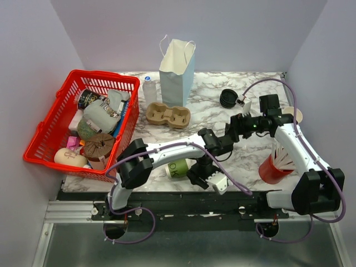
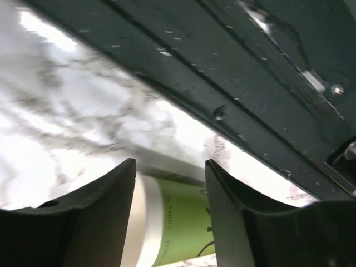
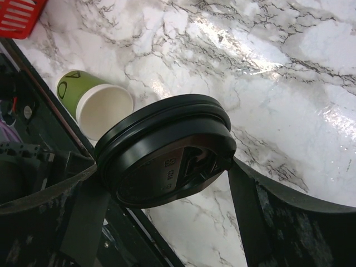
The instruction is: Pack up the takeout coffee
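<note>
The olive-green paper cup (image 1: 179,168) lies on its side at the table's near edge, without a lid. Its white inside faces the right wrist camera (image 3: 95,100). My left gripper (image 1: 199,172) is open, and its fingers straddle the cup (image 2: 178,217) just above it, with the white rim by the left finger. My right gripper (image 1: 214,142) is shut on the round black sip lid (image 3: 167,147). It holds the lid tilted above the marble, a little beyond and to the right of the cup.
A red basket (image 1: 47,117) full of goods stands at the left. A white paper bag (image 1: 178,67), a cardboard cup carrier (image 1: 168,115) and a bottle (image 1: 149,89) are at the back. Black lids (image 1: 228,98) and a red cup of white sticks (image 1: 275,164) are on the right.
</note>
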Tool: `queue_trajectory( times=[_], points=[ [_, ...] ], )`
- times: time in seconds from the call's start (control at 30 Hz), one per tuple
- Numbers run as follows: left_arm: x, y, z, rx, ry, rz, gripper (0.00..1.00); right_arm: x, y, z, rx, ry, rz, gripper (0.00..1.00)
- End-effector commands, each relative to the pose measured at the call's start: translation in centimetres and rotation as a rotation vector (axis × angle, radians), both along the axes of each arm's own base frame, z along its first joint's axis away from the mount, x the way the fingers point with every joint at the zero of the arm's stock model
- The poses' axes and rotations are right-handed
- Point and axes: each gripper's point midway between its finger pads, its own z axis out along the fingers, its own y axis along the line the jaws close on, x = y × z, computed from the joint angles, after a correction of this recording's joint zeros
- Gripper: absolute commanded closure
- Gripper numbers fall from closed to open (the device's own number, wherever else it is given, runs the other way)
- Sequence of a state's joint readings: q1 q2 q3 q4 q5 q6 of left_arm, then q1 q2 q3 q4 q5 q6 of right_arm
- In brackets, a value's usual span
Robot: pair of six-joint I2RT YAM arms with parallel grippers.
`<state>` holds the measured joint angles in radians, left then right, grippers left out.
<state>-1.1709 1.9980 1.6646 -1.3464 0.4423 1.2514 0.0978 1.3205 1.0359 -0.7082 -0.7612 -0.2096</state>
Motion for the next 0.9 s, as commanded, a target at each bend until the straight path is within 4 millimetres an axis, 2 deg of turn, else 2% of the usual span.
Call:
queue_trajectory(
  times=[0.0,0.13,0.2,0.33,0.5,0.63,0.73,0.77,0.83,0.87],
  points=[
    [1.0,0.6,2.7,0.063,-0.067,0.086,0.32,0.3,-0.1,0.7,-0.001,-0.049,-0.003,0.12],
    [1.9,1.7,2.1,0.125,-0.11,0.131,0.28,0.8,-0.1,0.9,-0.003,-0.049,-0.008,0.12],
    [2.2,3.2,1.2,0.195,-0.123,0.133,0.29,1.0,-0.1,0.9,0.0,-0.041,-0.009,0.12],
    [4.8,4.2,-0.6,0.251,-0.192,0.204,0.29,1.4,-0.1,0.8,0.0,-0.036,-0.01,0.12],
    [8.3,4.3,-1.0,0.262,-0.24,0.297,0.29,1.2,0.0,-0.1,0.009,-0.013,-0.017,0.12],
    [9.6,5.4,-2.1,0.317,-0.249,0.313,0.3,1.1,0.3,-0.8,0.026,0.016,-0.016,0.12],
    [10.3,6.5,-2.9,0.369,-0.255,0.321,0.43,1.4,0.4,-0.9,0.025,0.019,-0.015,0.12],
    [10.3,7.0,-2.9,0.391,-0.249,0.321,0.52,1.5,0.3,-0.9,0.023,0.02,-0.018,0.12],
    [10.3,7.4,-2.9,0.409,-0.238,0.326,0.64,1.9,0.3,-0.6,0.021,0.008,-0.018,0.12],
    [10.0,7.8,-2.7,0.425,-0.226,0.321,0.75,2.0,0.3,-0.5,0.018,0.007,-0.018,0.12]
  ],
)
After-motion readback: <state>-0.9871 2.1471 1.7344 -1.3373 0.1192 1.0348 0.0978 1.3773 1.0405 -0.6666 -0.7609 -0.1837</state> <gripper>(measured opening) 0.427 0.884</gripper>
